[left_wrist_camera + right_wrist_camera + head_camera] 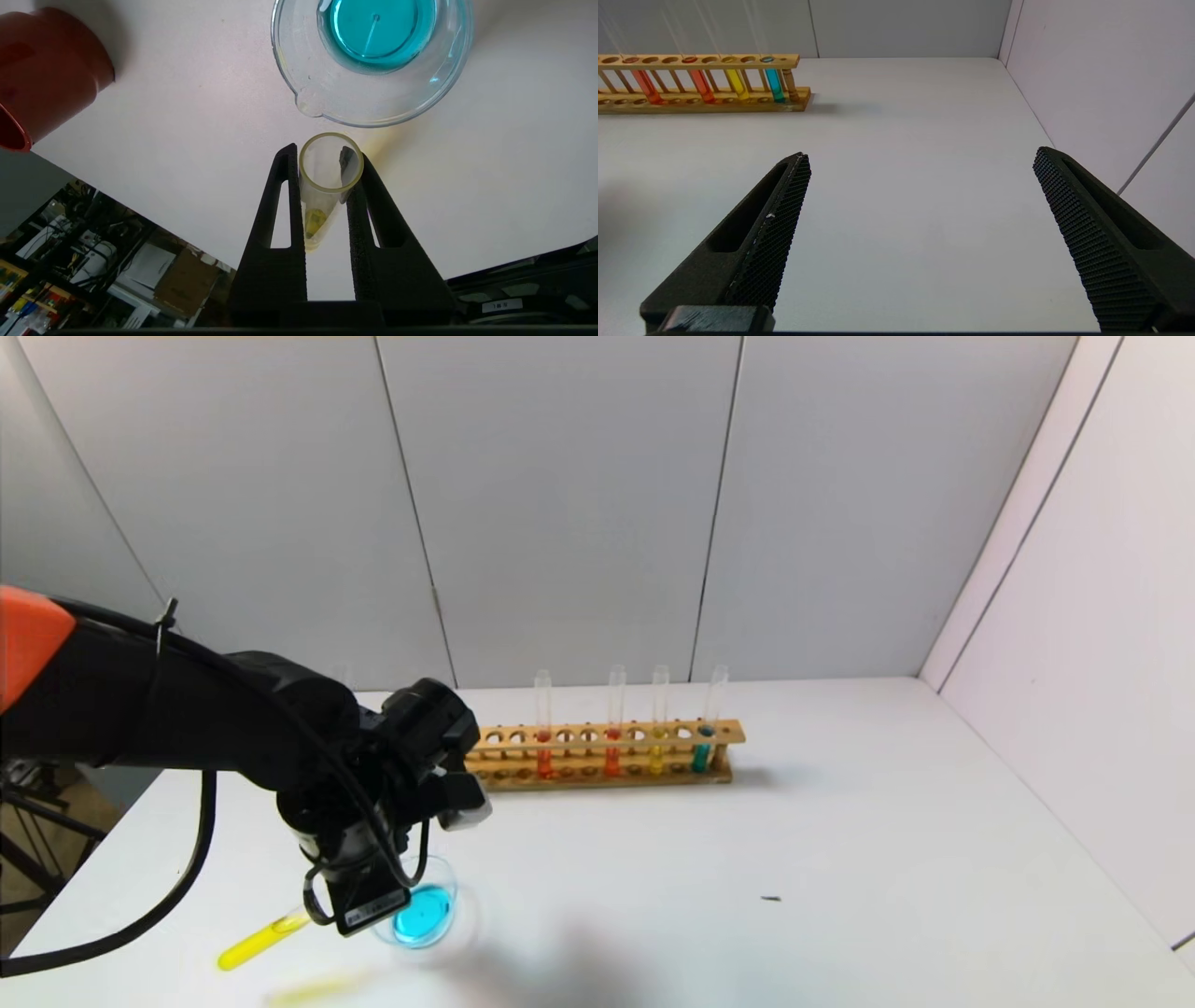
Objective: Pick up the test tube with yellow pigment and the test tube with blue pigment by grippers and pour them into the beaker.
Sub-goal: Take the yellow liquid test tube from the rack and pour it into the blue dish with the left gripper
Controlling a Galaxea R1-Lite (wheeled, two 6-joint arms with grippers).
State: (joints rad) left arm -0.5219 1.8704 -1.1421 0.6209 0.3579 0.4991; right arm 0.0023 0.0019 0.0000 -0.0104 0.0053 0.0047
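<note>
My left gripper (322, 910) is shut on the test tube with yellow pigment (261, 941), which is tilted low over the table. Its yellow liquid sits at the closed end, away from the beaker. In the left wrist view the black fingers (319, 154) clamp the tube (331, 186) near its open mouth, just short of the beaker's pouring lip. The beaker (446, 882) holds cyan-blue liquid; it also shows in the left wrist view (303, 79). A test tube with blue pigment (700, 756) stands in the rack. My right gripper (922, 156) is open and empty over bare table.
The wooden rack (607, 735) stands at the back with two orange-red tubes, a yellow one (656, 761) and the blue one; it shows in the right wrist view (700, 60). A dark red cup (46, 74) stands near the beaker. The table's front left edge is close.
</note>
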